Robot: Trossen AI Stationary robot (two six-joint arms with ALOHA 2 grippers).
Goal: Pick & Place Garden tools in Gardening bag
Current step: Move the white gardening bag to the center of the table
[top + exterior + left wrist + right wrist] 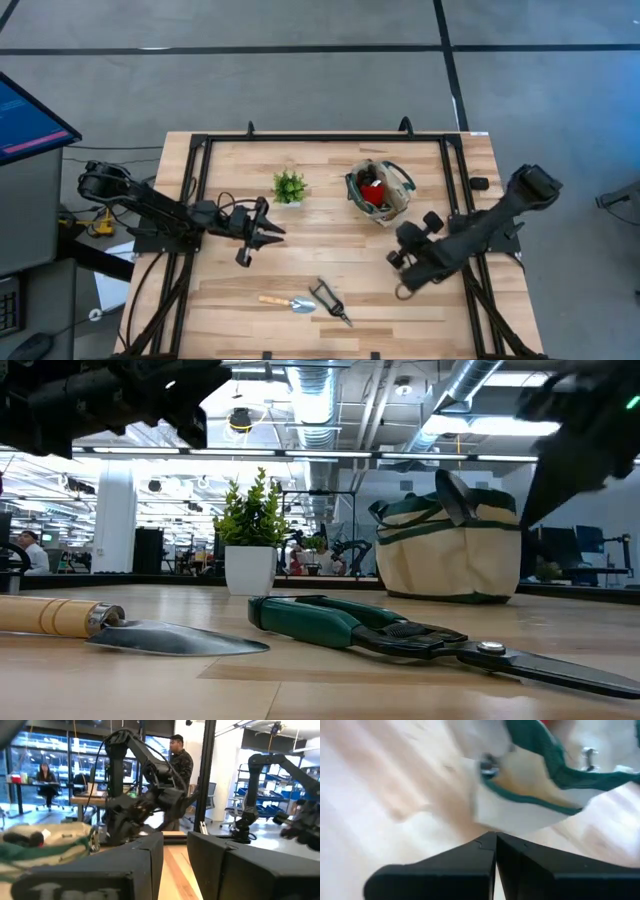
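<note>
left gripper (268,232): left of centre, part open, empty.
trowel (288,302): lower centre; stiff, light; grasp wooden handle.
shears (329,300): beside trowel; slippery blades, take green handles.
gardening bag (396,205): upper right; soft-walled.
right gripper (395,252): right, closed, empty.

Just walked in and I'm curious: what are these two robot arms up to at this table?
They are packing garden tools into the gardening bag, which already holds a red piece. A trowel and pruners lie on the table's near edge. The left gripper hovers empty; the right gripper is shut beside the bag.
</note>
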